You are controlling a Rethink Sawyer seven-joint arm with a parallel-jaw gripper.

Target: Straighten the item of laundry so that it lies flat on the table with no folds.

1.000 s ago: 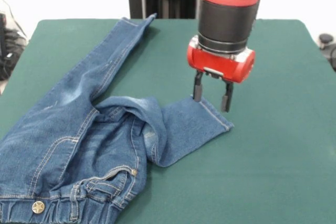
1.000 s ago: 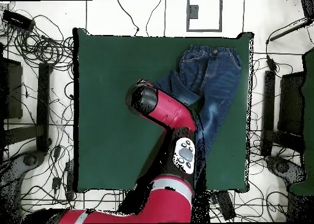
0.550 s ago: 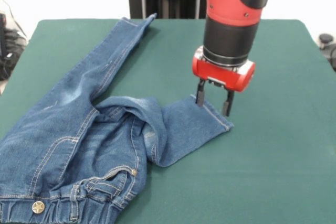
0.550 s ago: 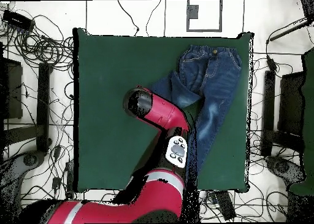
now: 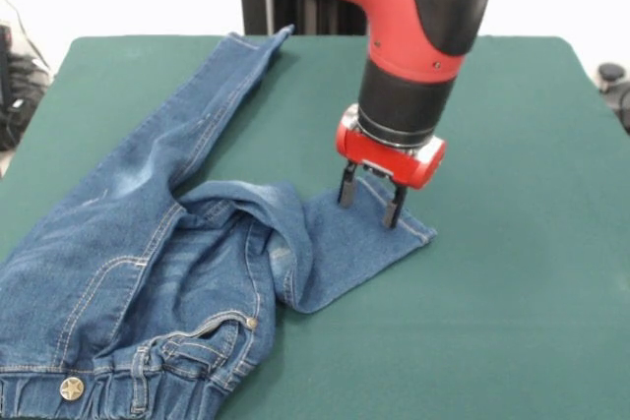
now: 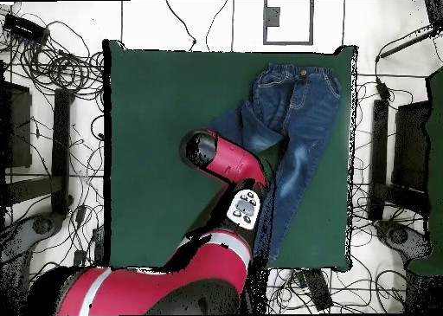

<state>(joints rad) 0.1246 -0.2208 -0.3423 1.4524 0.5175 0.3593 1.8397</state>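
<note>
Denim jeans (image 5: 187,243) lie toward one side of your green table (image 5: 512,272), one leg stretched out straight and the other bent out sideways onto the table, so the job is roughly half done and that folded leg remains to be drawn out. Your gripper (image 5: 368,203) stands with its fingers apart over that leg's cuff, gripping nothing, and you have no containers here.

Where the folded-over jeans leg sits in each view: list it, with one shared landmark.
Front view: the folded leg lies right of centre, its hem under the open gripper.
Overhead view: the folded leg is left of the waistband, partly hidden by the arm.
Shared landmark: the waistband button.
</note>
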